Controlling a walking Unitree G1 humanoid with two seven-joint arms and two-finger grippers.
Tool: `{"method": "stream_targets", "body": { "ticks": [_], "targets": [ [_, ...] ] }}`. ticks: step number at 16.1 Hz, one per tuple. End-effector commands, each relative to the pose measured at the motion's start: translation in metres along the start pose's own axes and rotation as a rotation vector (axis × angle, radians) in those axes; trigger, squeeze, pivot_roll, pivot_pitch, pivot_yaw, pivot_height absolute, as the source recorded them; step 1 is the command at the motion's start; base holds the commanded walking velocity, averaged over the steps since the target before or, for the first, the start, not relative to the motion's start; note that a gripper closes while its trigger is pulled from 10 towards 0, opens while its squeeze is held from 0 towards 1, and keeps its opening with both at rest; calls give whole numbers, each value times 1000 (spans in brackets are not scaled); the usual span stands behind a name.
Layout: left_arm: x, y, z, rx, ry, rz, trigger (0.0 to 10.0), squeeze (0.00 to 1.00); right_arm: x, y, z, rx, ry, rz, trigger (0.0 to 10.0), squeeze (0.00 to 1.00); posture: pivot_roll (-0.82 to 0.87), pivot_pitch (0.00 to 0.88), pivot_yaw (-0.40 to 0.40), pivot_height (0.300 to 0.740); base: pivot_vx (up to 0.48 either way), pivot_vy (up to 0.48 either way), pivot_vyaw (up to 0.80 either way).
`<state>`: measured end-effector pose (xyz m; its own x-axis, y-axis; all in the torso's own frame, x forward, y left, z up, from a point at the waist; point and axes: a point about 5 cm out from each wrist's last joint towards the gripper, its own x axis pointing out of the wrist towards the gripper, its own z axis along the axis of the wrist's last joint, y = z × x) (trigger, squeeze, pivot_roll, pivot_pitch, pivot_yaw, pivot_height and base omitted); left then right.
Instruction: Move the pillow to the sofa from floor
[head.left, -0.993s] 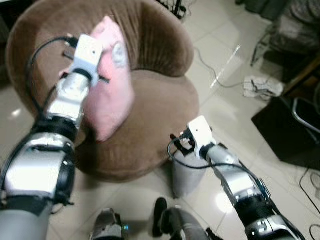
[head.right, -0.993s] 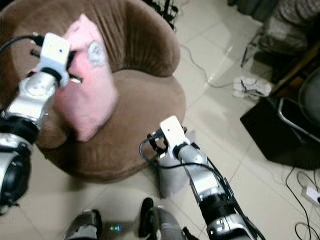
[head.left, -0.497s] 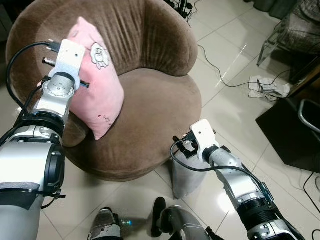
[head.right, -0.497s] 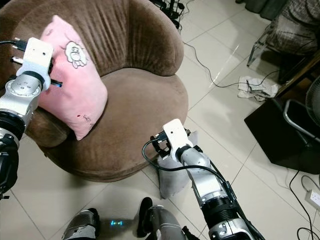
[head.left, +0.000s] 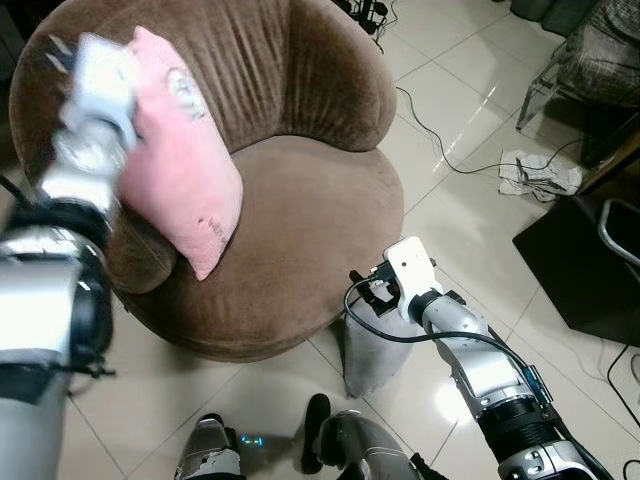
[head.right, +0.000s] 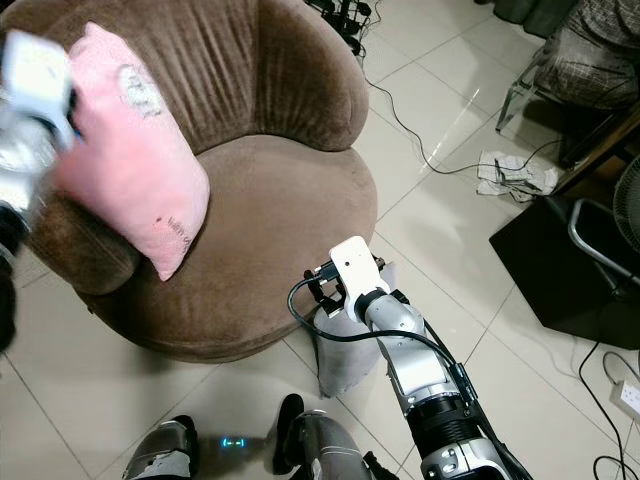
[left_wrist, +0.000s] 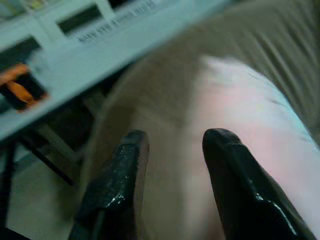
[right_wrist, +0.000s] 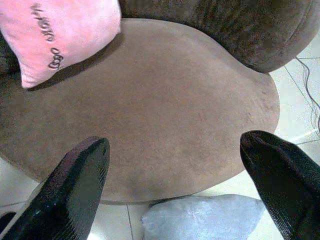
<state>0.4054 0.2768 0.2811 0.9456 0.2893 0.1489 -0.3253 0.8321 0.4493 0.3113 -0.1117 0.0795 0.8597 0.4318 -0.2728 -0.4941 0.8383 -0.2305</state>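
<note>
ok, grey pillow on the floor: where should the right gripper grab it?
Take the grey pillow by its top edge, coming down from above. It stands upright on the floor against the sofa base, so only that edge is free. The right gripper is open wide just above it, near enough to drop onto it.

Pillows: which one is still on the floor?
The grey pillow, standing on the tiles against the brown sofa front, under the right gripper. The pink pillow is already up on the sofa, leaning on its backrest.
</note>
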Motion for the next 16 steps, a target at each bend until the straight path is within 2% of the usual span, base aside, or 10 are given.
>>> {"method": "stream_targets", "body": {
  "ticks": [1,2,5,6,7,10,12,13,14,16],
  "targets": [
    [2,5,11,-7,-34,26,10000,1000,-4,-6,-6,5,24,-12,10000,0,-44,224,-181,740,0,0,0],
    [5,15,31,-19,-90,52,10000,1000,-3,-6,-5,4,24,-9,10000,0,-37,223,-183,740,0,0,0],
    [7,23,66,-26,-190,49,10000,1000,-1,-5,-4,0,22,1,10000,0,-25,218,-185,740,0,0,0],
    [7,23,76,-41,-228,41,10000,478,0,-4,-3,-1,21,1,10000,0,-23,215,-186,740,0,0,0],
    [6,21,90,-62,-294,33,10000,0,1,-4,-2,-2,15,4,10000,0,-19,208,-192,740,0,0,0],
    [5,21,97,-120,-341,10,10000,0,2,-6,0,-12,7,6,10000,0,-10,202,-198,740,0,0,0],
    [4,21,90,-188,-350,-4,10000,0,3,-9,2,-16,-8,-10,10000,0,-7,198,-199,740,0,0,0],
    [1,13,79,-205,-378,-47,10000,0,4,-10,5,-11,-30,-33,10000,0,-2,196,-190,740,0,0,0],
    [-5,-5,63,-206,-410,-117,10000,0,6,-12,8,0,-50,-74,10000,0,-3,192,-189,740,0,0,0],
    [-32,-75,-4,-260,-307,-309,10000,0,11,-14,14,27,-69,-121,10000,0,6,197,-188,740,0,0,0]
  ]
}}
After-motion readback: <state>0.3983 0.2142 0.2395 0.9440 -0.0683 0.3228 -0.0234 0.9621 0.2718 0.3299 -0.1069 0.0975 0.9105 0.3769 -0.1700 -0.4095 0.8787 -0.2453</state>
